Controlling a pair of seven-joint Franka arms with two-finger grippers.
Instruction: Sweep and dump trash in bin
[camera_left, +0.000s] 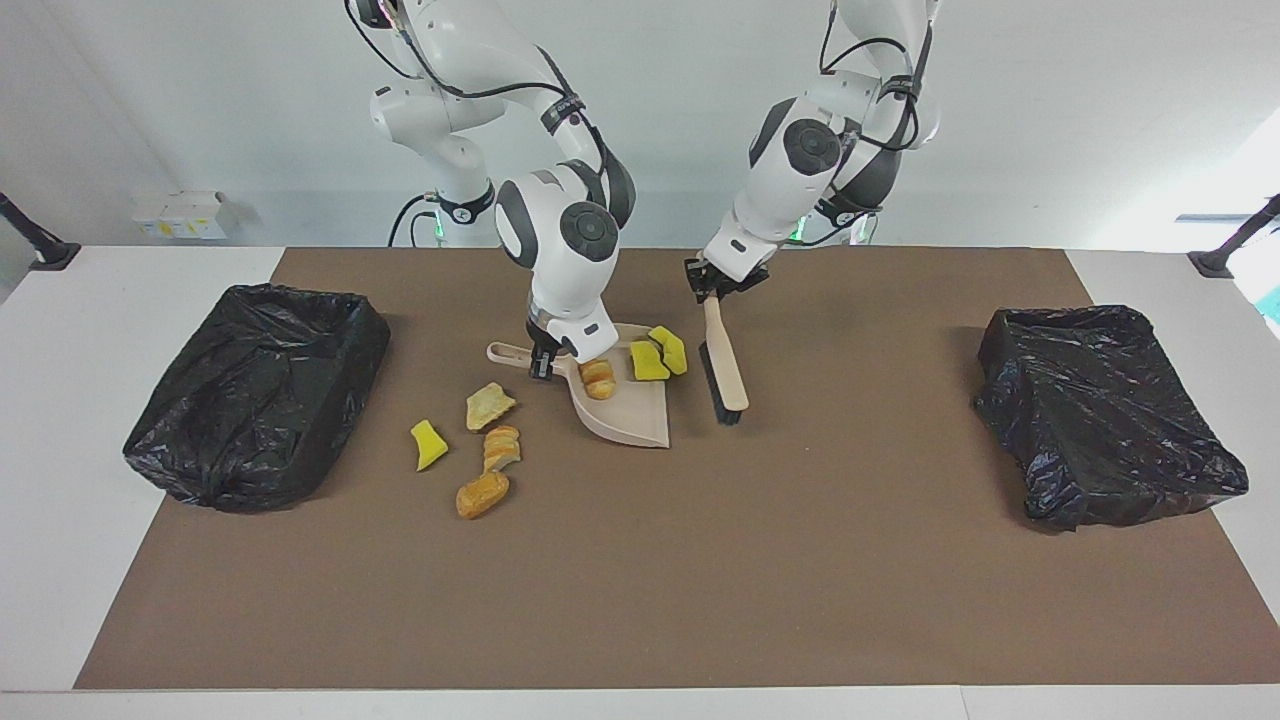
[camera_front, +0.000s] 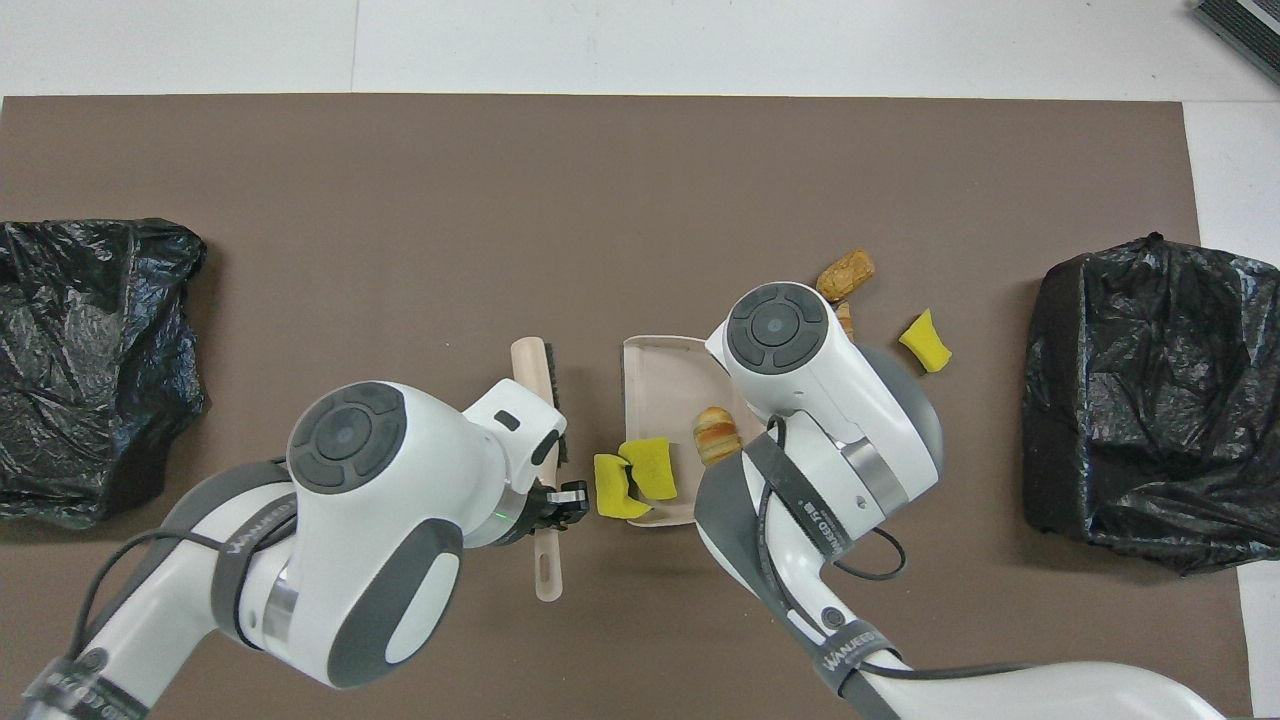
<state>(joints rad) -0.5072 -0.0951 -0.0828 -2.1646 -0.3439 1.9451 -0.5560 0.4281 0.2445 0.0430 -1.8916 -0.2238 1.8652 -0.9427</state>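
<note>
The left gripper (camera_left: 716, 285) grips the brush (camera_left: 724, 368), tilted above the mat. The right gripper (camera_left: 543, 362) points down, clamping the dustpan (camera_left: 625, 410) handle.

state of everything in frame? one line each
dustpan: flat on mat, gripped at its handle, two bits in it, a third half out over its edge
brush: held, lifted, tilted beside dustpan
loose trash: four bits on mat
bins: bag-lined
left gripper: shut on brush
right gripper: shut on dustpan
</note>
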